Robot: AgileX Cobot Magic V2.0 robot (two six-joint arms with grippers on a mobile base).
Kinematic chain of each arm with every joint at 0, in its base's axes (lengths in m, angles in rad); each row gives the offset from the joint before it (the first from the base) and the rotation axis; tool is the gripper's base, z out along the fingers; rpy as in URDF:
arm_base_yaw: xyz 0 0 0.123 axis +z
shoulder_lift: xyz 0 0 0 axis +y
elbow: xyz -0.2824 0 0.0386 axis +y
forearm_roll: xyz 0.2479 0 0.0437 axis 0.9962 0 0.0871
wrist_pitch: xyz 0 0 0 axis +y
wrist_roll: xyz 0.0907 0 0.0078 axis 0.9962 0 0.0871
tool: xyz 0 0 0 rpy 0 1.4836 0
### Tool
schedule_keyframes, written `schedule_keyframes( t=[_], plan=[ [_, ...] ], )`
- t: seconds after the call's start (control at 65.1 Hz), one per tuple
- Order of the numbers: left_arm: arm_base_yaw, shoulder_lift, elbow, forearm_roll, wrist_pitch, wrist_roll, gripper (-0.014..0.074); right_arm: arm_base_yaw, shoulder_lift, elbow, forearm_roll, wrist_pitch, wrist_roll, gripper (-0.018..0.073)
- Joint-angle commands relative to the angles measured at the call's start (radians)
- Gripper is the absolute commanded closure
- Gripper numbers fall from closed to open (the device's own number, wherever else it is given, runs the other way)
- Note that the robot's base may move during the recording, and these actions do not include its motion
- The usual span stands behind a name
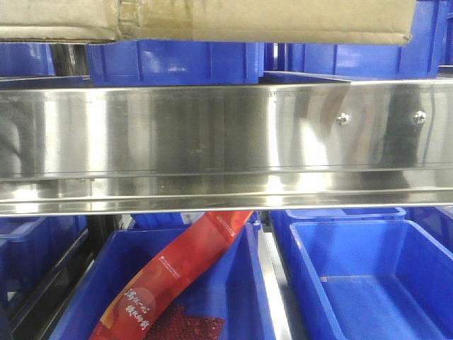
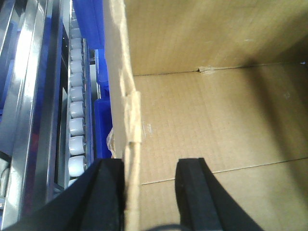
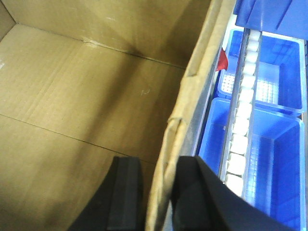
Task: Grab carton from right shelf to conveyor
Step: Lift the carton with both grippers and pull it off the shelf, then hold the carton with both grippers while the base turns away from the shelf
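On your left, the left gripper [image 2: 148, 166] straddles the left wall of the carton [image 2: 216, 120]. Its jaws stand partly open: the outer one is just beside the cardboard, and the inner one is inside the box with a strip of bare panel showing between it and the wall. As far as this view shows, you have no firm pinch on that side. Beyond the wall run a line of white rollers [image 2: 77, 120] and the steel of the right shelf [image 2: 26, 96]. Straight ahead, the carton's underside lies along the top of the front view, above the shiny front rail [image 1: 177, 131] with its two screws [image 1: 342, 119]. Blue bins [image 1: 170, 60] show behind and below it, and a red packet [image 1: 184, 269] lies in a lower one. The box hangs clear of its tier. On your right, the right gripper [image 3: 158, 166] straddles the opposite wall. Its jaws are set close, and the cardboard fills the gap between them, which reads as a grip on the carton. Judge the task as partly done: both arms are placed on the box, but it is at the shelf and the conveyor is in no view. The lift-out is done; the carry and the set-down are left to do.
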Motion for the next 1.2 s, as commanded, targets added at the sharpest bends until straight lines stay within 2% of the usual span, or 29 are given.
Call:
schedule_keyframes(
  t=[0.0, 1.182],
  plan=[
    [-0.015, -0.019, -0.007, -0.060, -0.043, 0.024, 0.0605, 0.006, -0.009, -0.002, 0.011, -0.071, -0.025, 0.0632],
    [-0.015, -0.019, -0.007, -0.060, -0.043, 0.024, 0.0605, 0.006, -0.009, -0.002, 0.019, -0.075, -0.025, 0.0632]
  ],
)
